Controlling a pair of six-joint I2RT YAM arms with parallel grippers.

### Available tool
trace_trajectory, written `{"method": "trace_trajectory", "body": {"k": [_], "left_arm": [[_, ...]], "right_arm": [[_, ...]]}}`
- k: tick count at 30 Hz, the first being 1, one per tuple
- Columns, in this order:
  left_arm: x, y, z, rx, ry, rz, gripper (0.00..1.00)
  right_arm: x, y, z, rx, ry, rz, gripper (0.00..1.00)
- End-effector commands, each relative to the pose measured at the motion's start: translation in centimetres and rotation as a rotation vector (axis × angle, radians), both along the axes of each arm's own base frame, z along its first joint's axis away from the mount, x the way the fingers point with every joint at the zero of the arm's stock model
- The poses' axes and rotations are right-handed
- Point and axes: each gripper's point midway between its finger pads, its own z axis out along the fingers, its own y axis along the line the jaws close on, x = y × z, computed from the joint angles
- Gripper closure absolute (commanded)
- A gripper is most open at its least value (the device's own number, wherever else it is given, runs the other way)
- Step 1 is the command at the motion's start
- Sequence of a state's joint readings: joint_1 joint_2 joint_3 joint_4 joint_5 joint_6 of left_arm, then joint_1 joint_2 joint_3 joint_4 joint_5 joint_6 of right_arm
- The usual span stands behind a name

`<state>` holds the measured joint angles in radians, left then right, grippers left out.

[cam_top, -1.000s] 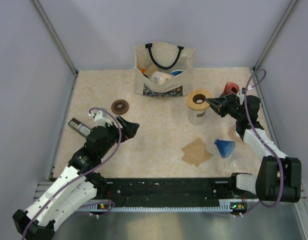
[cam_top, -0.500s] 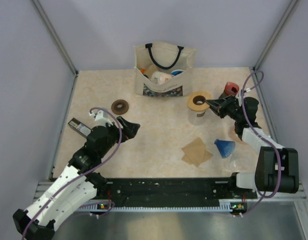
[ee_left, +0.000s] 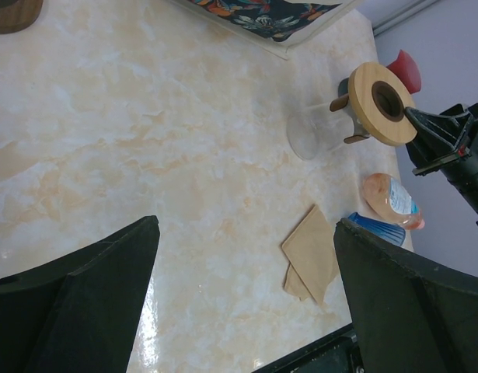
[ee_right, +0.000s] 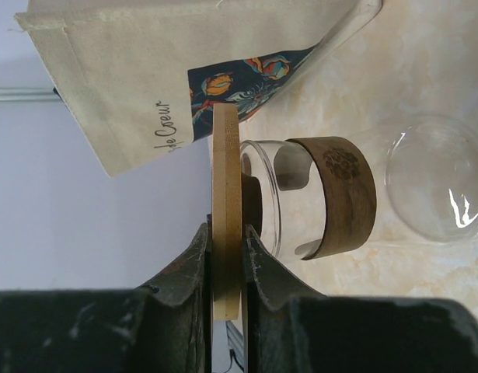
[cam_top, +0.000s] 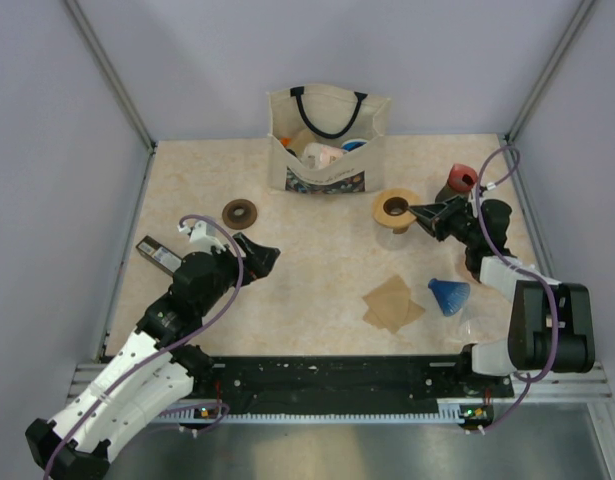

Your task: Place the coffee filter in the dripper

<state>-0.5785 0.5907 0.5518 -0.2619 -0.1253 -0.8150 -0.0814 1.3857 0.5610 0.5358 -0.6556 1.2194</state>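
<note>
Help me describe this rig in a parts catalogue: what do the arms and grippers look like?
The left arm and right arm have white shell links and blocky black joints, each trailed by a looping purple cable. The left gripper and right gripper are matte black, with two tapering fingers.

The table is glossy, marble-patterned. The ring is smooth pale wood, the cup clear glass with a dark wooden band, the bag matt woven cloth, the filter matt brown paper.

Left gripper spread wide, right gripper clamped
</note>
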Motion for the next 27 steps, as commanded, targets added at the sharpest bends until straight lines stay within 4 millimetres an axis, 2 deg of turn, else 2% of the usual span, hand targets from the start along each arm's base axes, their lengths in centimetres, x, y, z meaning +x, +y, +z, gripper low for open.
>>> {"method": "trace_trajectory", "body": {"k": [1, 7, 12, 16, 20, 23, 27], "left_arm": [[0.0, -0.1, 2.2, -0.033, -0.06, -0.009, 0.01], [-0.1, -0.3, 2.2, -0.036, -0.058, -0.017, 0.01], [-0.1, -0.3, 2.2, -0.033, -0.058, -0.016, 0.01], [0.0, -0.2, 2.3, -0.034, -0.061, -0.015, 0.01], [0.0, -0.2, 2.1, -0.026, -0.057, -0.01, 0.01], [0.1, 0.0, 2.2, -0.021, -0.056, -0.003, 0.01], [-0.1, 0.0, 2.2, -0.019, -0.055, -0.005, 0.01]], "right_arm": [[0.5, -0.6, 1.2, -0.05, -0.075, -0.014, 0.85], [0.5, -0.8, 0.7, -0.061, -0.038, -0.029, 0.64], [0.5, -1.5, 1.1, -0.116, -0.036, -0.065, 0.58], [0.4, -2.3, 1.5, -0.177, -0.028, -0.098, 0.5], [0.2, -3.2, 0.7, -0.25, 0.018, -0.123, 0.41], [0.2, -3.4, 0.5, -0.267, 0.02, -0.126, 0.4], [0.4, -3.2, 1.2, -0.276, -0.006, -0.107, 0.39]]}}
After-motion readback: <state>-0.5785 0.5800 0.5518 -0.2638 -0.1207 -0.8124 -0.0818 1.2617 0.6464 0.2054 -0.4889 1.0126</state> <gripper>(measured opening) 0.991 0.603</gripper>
